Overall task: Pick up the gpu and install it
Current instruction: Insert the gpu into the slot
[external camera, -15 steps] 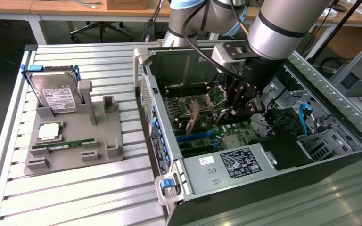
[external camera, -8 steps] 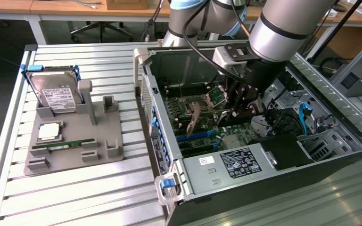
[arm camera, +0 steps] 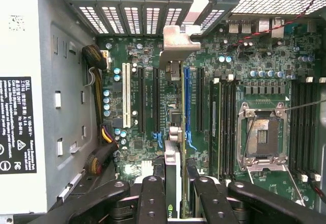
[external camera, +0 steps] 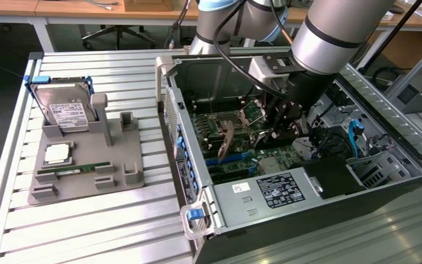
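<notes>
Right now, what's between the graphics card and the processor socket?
In the wrist view, blue and black slots separate the graphics card from the processor socket.

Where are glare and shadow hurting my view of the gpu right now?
Wrist view: even light on the motherboard, the gpu seen edge-on and easy to pick out, the pale metal wall slightly washed out. Exterior view: strong glare on the slatted table, and the case interior dim under the arm.
</notes>
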